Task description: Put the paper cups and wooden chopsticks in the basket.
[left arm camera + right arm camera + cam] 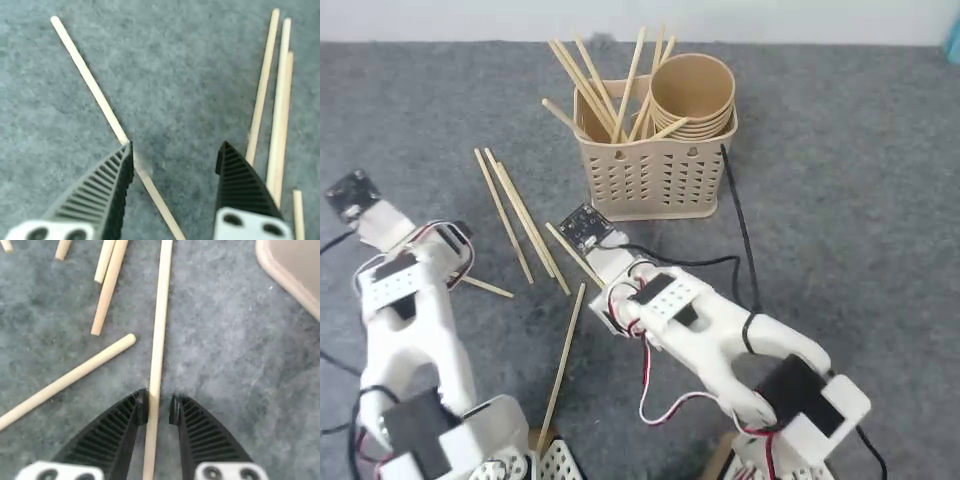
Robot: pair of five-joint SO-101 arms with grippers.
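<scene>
Near the middle of the grey mat (860, 180), just in front of the basket (650, 185), one chopstick (159, 315) lies flat between the tips of our right gripper (157, 407). The jaws are narrowed to a slit around it, one tip touching and the other just off, so we do not count it as pinched yet. We judge the stick light, stiff and smooth. It should lift easily but may swivel or slip if taken near an end, so a hold nearer its middle suits best. Our left gripper (175, 150) hangs spread wide toward the mat's left edge, one tip over a second chopstick (90, 82). More loose chopsticks (520, 215) lie between the arms. The basket stands toward the far edge. It holds a nested stack of cups (692, 85) on the side toward the mat's right edge and a sheaf of leaning chopsticks (590, 85) on the other. By our reckoning only sticks remain.
</scene>
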